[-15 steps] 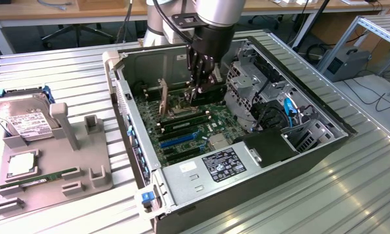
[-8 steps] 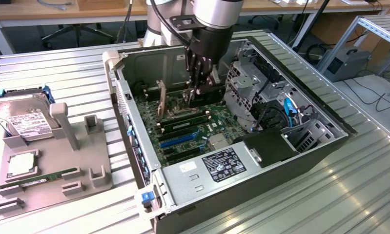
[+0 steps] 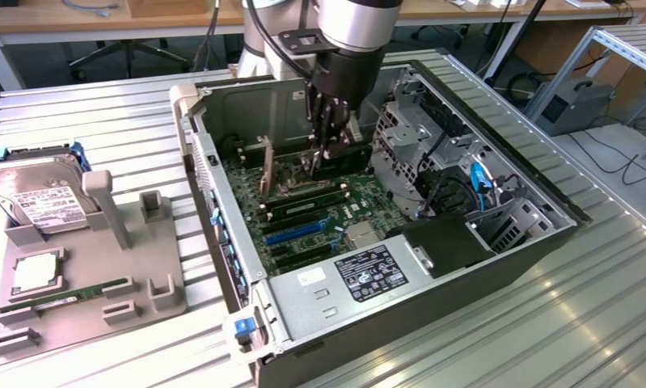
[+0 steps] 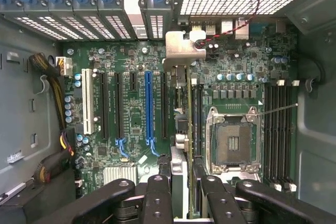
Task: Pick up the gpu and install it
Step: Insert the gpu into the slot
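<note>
Gripping: the end effector (image 4: pixel 181 182) is clamping the gpu (image 4: pixel 181 124) edge-on between its fingers.
Gpu position: standing upright over the motherboard (image 4: pixel 131 114), beside the blue slot (image 4: pixel 148 108).
Bracket: silver end bracket (image 4: pixel 181 51) is held up short of the case's rear slots.
Beyond: hard drive (image 3: pixel 37 198) is resting in the grey parts holder.

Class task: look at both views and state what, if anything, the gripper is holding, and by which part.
The gripper holds the gpu edge-on by its upper edge, near the end away from the silver bracket, above the motherboard inside the computer case.
</note>
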